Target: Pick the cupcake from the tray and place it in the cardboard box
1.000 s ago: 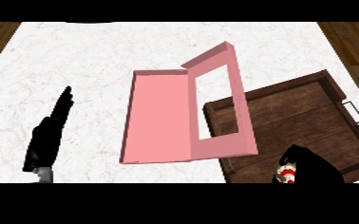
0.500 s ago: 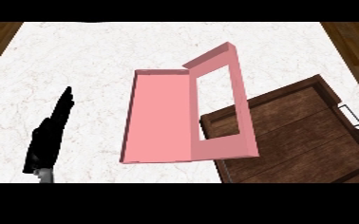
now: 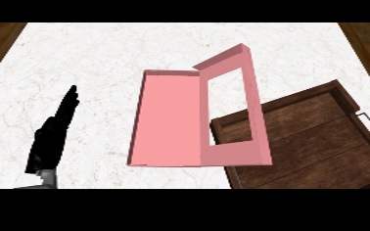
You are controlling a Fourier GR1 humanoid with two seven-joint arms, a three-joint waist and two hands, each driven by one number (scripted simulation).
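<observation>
White marbled stone makes up the counter top [image 3: 108,54], which runs from the far edge down to the near edge of the head view, with strips of brown wood showing past its far left and far right corners. Broad bare stretches of stone lie along the far edge and over the left third, so the widest open room is there, while the right near corner is crowded. A flat pink cardboard box [image 3: 168,120] lies open near the middle of the counter, its shallow body a long rectangle with low walls, and its hinged pink lid [image 3: 235,151] with a rectangular window cut through it is swung out to the right. That lid overlaps the left edge of a dark brown wooden tray [image 3: 311,142] with a raised rim, which sits at the right near corner and runs out of view at the right and near edges. The box interior shows only plain pink card, and the visible part of the tray shows only bare planks; no cupcake can be seen anywhere, so where it is cannot be told. The robot's black left hand [image 3: 51,137] shows near the left near edge, released, its fingers straight and together, pointing toward the far edge, touching nothing and well apart from the box. The right hand does not show.
</observation>
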